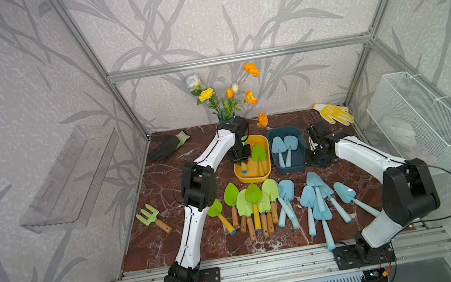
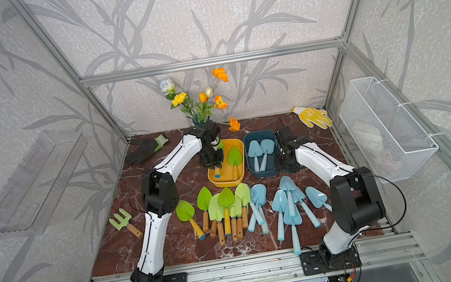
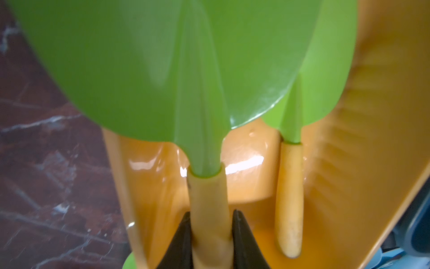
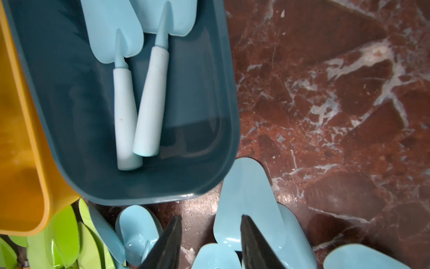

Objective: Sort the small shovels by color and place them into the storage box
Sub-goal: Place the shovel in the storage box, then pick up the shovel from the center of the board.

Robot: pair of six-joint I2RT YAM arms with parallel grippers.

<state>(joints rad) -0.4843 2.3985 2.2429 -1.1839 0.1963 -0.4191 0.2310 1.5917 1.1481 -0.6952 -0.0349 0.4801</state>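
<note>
A: Where am I in the sort?
B: Your left claw (image 3: 211, 216) is pinching a green shovel (image 3: 162, 69) by its yellow handle, low over the yellow box (image 3: 372, 163), beside one lying inside.
A: And next?
B: Probably release it, then lift clear. Your right claw (image 4: 210, 223) is spread and empty above the blue shovels (image 4: 249, 193) on the table (image 4: 325, 116), just beside the blue box (image 4: 232, 116), which holds two.

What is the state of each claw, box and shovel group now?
Left claw, shut on the handle of a green shovel.
Right claw, open, empty.
Yellow box, holds one lying shovel.
Blue box, holds two blue shovels.
Table shovels, not yet sorted.
</note>
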